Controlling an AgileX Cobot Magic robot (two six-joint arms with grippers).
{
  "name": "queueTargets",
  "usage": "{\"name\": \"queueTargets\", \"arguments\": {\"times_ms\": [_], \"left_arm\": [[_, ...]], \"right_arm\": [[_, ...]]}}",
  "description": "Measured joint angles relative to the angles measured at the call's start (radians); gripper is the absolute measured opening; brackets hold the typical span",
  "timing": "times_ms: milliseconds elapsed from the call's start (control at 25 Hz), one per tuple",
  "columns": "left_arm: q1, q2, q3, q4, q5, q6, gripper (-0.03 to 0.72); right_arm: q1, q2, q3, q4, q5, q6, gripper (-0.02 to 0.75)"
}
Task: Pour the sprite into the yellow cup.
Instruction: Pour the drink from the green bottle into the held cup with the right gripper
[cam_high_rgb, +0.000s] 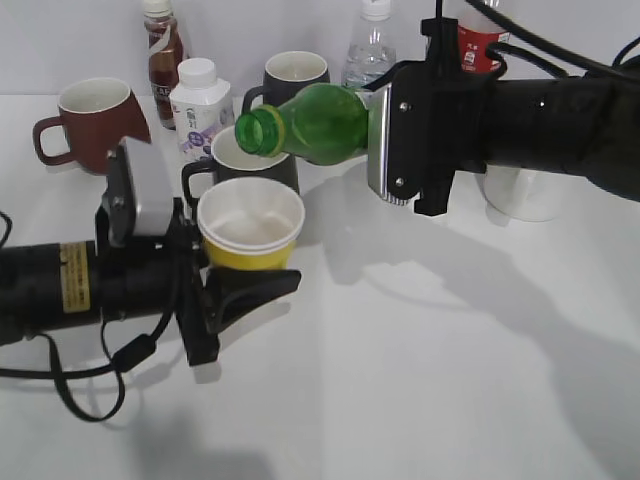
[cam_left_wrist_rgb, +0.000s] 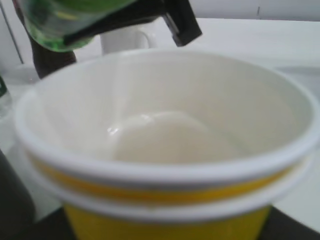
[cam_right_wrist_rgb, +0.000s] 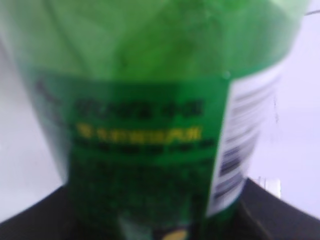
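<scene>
The sprite bottle (cam_high_rgb: 318, 124) is green, uncapped and tipped on its side, its mouth pointing left above the yellow cup (cam_high_rgb: 250, 228). My right gripper (cam_high_rgb: 392, 140) is shut on the bottle's body; its green-yellow label (cam_right_wrist_rgb: 145, 150) fills the right wrist view. My left gripper (cam_high_rgb: 235, 285) is shut on the yellow cup and holds it upright below the bottle's mouth. In the left wrist view the cup's white inside (cam_left_wrist_rgb: 165, 135) fills the frame, with the bottle's mouth (cam_left_wrist_rgb: 55, 25) at the top left. I cannot tell whether any liquid is in the cup.
Behind the cup stand a dark mug (cam_high_rgb: 225, 160), a second dark mug (cam_high_rgb: 290, 75), a red-brown mug (cam_high_rgb: 90, 120), a white milk bottle (cam_high_rgb: 200, 105), a brown drink bottle (cam_high_rgb: 162, 45), a clear water bottle (cam_high_rgb: 370, 50), a cola bottle (cam_high_rgb: 480, 40) and a white mug (cam_high_rgb: 525, 190).
</scene>
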Motion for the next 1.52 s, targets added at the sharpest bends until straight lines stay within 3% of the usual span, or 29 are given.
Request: {"name": "queueTargets", "arguments": {"times_ms": [1040,1520], "left_arm": [[-0.02,-0.018,0.027,-0.003,0.009,-0.004,0.389],[-0.02,-0.018,0.027,0.064,0.014,-0.036,0.389]], "right_arm": [[0.0,0.0,0.0,0.005,0.037,-0.199,0.368],[0.0,0.0,0.0,0.007,0.037,-0.265,0.368]]}}
